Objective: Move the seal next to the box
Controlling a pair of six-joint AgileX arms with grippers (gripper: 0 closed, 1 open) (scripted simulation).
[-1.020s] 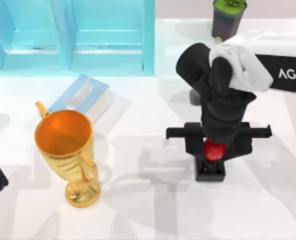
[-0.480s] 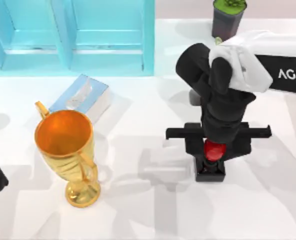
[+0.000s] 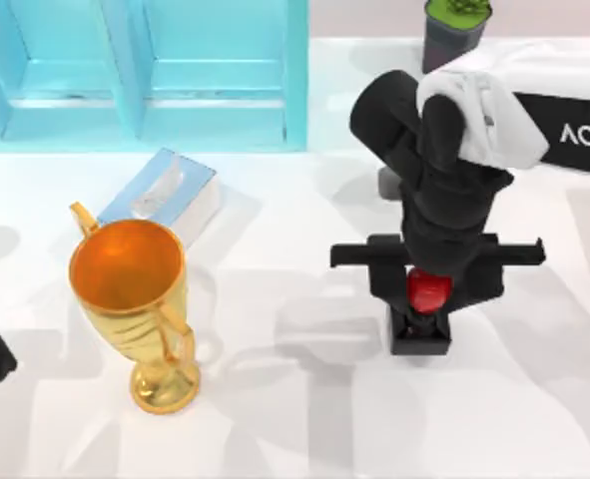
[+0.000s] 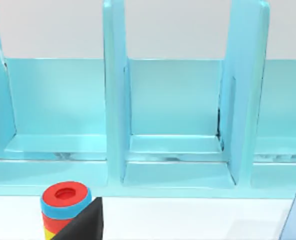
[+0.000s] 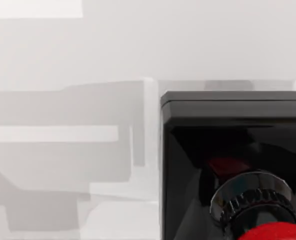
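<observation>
The right gripper [image 3: 429,299] is clamped on the seal [image 3: 426,292] right of centre. Next, it probably must carry it left beside the box [image 3: 165,192].

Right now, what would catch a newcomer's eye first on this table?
The right gripper poised straight over the red-knobbed seal, right of centre. Next, the big gold trophy at front left, with the box just behind it and the turquoise cabinet along the back.
</observation>
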